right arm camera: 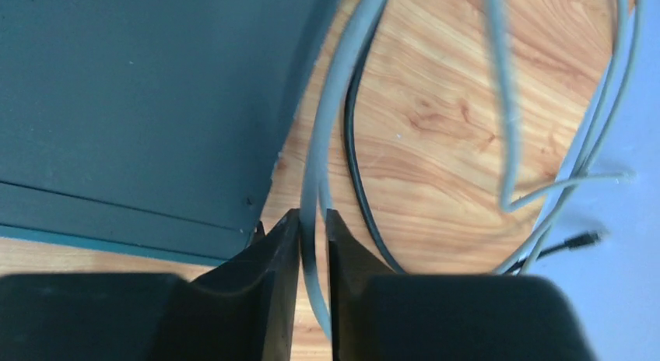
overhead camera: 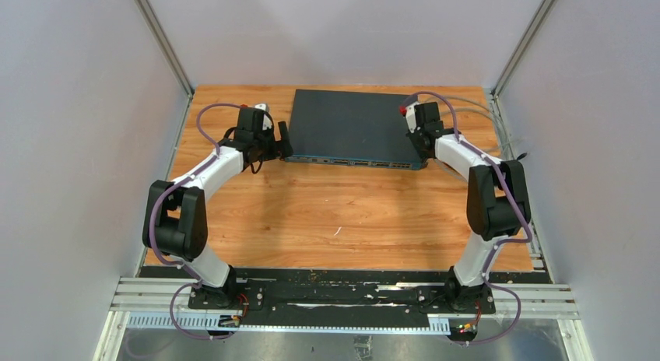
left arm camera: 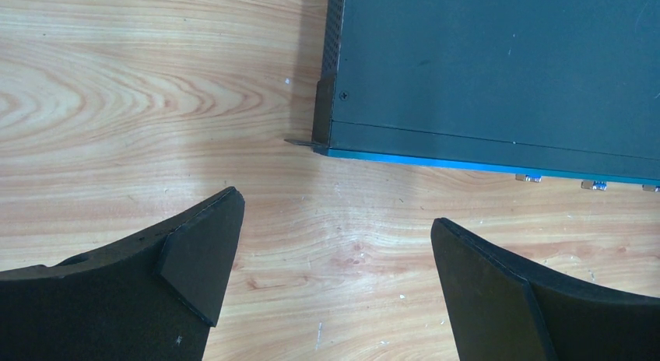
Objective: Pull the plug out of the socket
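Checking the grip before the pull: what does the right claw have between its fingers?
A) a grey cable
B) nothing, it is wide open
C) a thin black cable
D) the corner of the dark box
A: the right wrist view shows the right claw with its fingers slightly open around the grey cable, just beside the dark box.

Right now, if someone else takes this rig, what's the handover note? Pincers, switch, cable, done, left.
Left pincer: open, holding nothing, over the table just off the switch's near left corner.
Right pincer: slightly open around the grey cable, beside the switch's right edge.
Done: cable between the right pincer's fingers.
Left: grip it and pull it free of the switch. Where it plugs in shows in no view, so I can't say if it is out yet.
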Controlling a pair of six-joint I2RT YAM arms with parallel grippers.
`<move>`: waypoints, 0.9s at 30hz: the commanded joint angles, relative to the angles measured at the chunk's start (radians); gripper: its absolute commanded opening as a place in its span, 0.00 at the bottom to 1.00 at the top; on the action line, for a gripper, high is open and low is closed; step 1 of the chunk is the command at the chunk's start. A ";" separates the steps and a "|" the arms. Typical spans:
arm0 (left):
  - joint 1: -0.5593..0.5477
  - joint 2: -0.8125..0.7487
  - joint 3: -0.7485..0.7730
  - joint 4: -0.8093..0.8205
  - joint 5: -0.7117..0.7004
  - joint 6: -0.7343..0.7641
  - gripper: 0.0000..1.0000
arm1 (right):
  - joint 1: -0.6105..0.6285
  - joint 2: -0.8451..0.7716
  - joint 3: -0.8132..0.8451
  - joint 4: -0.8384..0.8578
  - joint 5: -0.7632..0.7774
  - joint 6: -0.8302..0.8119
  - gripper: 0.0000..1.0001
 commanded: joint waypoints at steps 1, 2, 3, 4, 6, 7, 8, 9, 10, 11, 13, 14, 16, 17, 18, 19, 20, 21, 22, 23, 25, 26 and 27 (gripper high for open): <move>0.009 0.008 0.025 -0.007 0.014 0.021 1.00 | -0.026 0.060 0.058 -0.001 -0.051 -0.014 0.33; 0.010 0.011 0.030 -0.009 0.016 0.021 1.00 | -0.029 0.068 0.066 -0.005 -0.045 -0.003 0.39; 0.011 0.012 0.033 -0.008 0.019 0.022 1.00 | -0.030 0.072 0.070 -0.006 -0.044 0.003 0.44; 0.011 0.014 0.040 -0.011 0.020 0.023 1.00 | -0.031 0.074 0.072 -0.005 -0.043 0.007 0.48; 0.011 0.020 0.062 -0.019 0.020 0.025 1.00 | -0.031 0.077 0.077 -0.004 -0.044 0.014 0.52; 0.011 0.023 0.071 -0.022 0.020 0.026 1.00 | -0.032 0.080 0.079 -0.005 -0.035 0.017 0.53; 0.012 0.027 0.082 -0.025 0.022 0.027 1.00 | -0.032 0.083 0.082 -0.005 -0.019 0.021 0.53; 0.012 0.033 0.093 -0.031 0.024 0.027 1.00 | -0.033 0.083 0.084 -0.005 0.000 0.024 0.54; 0.012 0.038 0.106 -0.035 0.025 0.027 1.00 | -0.033 0.079 0.085 -0.006 0.010 0.028 0.54; 0.012 0.041 0.118 -0.040 0.027 0.029 1.00 | -0.032 0.071 0.088 -0.012 0.008 0.036 0.54; 0.014 0.046 0.137 -0.044 0.031 0.029 1.00 | -0.031 0.032 0.092 -0.040 -0.049 0.051 0.55; 0.015 0.048 0.145 -0.045 0.036 0.029 1.00 | -0.031 0.002 0.091 -0.051 -0.091 0.062 0.57; 0.016 0.051 0.161 -0.041 0.042 0.027 1.00 | -0.030 -0.063 0.089 -0.085 -0.186 0.101 0.62; 0.017 0.056 0.168 -0.039 0.044 0.025 1.00 | -0.030 -0.095 0.081 -0.090 -0.238 0.130 0.65; 0.018 0.063 0.178 -0.039 0.047 0.024 1.00 | -0.031 -0.123 0.067 -0.089 -0.294 0.153 0.67; 0.020 0.070 0.187 -0.038 0.050 0.022 1.00 | -0.031 -0.146 0.053 -0.085 -0.345 0.178 0.70; 0.021 0.079 0.196 -0.038 0.055 0.020 1.00 | -0.031 -0.159 0.041 -0.075 -0.378 0.209 0.71; 0.023 0.089 0.205 -0.037 0.061 0.020 1.00 | -0.031 -0.165 0.032 -0.067 -0.403 0.243 0.72; 0.024 0.100 0.214 -0.037 0.068 0.019 1.00 | -0.030 -0.164 0.029 -0.063 -0.423 0.277 0.72; 0.025 0.112 0.226 -0.037 0.074 0.019 1.00 | -0.031 -0.162 0.027 -0.064 -0.423 0.320 0.73; 0.029 0.140 0.251 -0.044 0.080 0.021 1.00 | -0.030 -0.162 0.014 -0.083 -0.403 0.459 0.72; 0.030 0.154 0.265 -0.048 0.084 0.024 1.00 | -0.029 -0.168 -0.018 -0.085 -0.399 0.513 0.72; 0.030 0.167 0.275 -0.052 0.089 0.030 1.00 | -0.027 -0.176 -0.038 -0.073 -0.401 0.556 0.72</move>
